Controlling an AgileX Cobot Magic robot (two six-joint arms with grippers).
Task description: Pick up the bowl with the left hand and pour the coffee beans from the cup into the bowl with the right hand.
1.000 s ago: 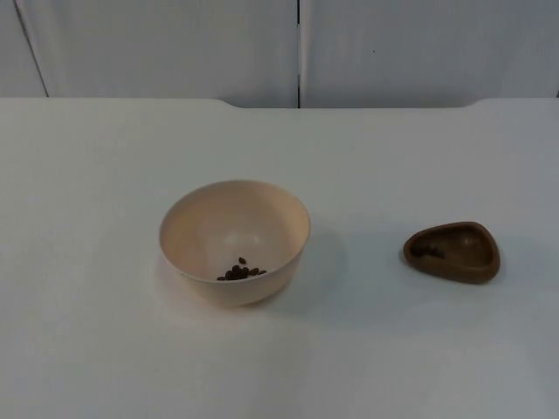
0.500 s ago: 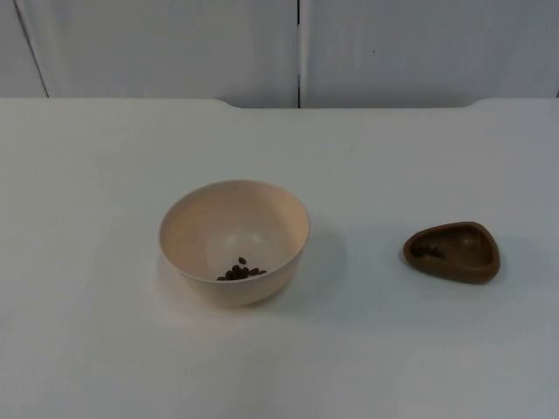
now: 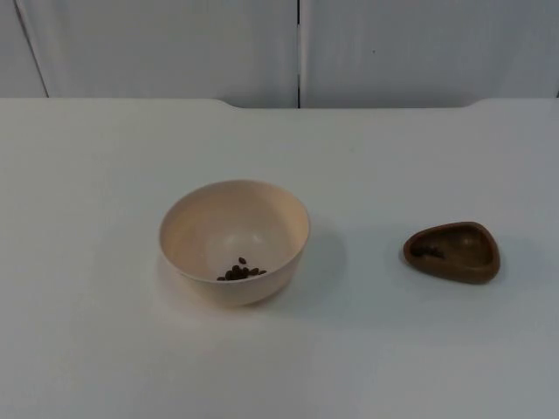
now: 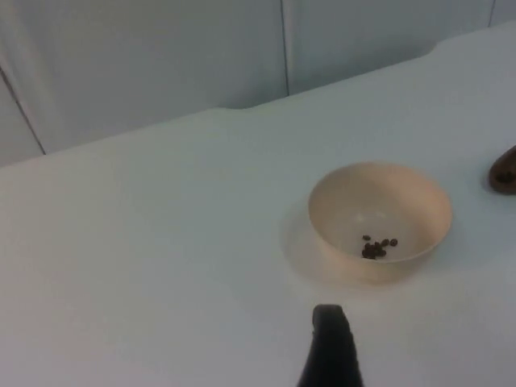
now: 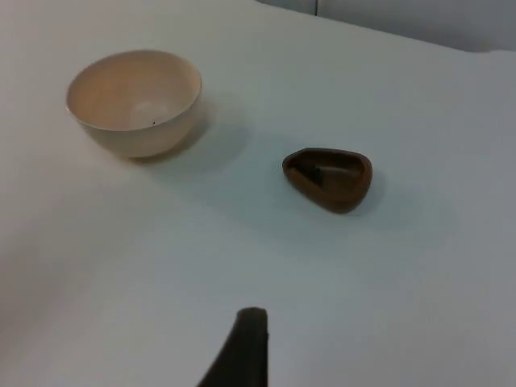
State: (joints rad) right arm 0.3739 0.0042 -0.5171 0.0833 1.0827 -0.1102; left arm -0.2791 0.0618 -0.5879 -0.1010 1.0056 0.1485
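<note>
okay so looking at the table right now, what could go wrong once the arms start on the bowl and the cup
The bowl already holds loose coffee beans; tilting it during the left-hand lift could spill them. The brown cup is low and shallow, so the right gripper may struggle to grip it, and the few beans inside could scatter when it tips.

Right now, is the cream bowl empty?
No, a small cluster of coffee beans lies on the bottom of the cream bowl, as the top view shows.

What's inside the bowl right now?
A small cluster of coffee beans lies at the bottom of the cream bowl, toward its near wall. A few beans also sit in the brown cup.
</note>
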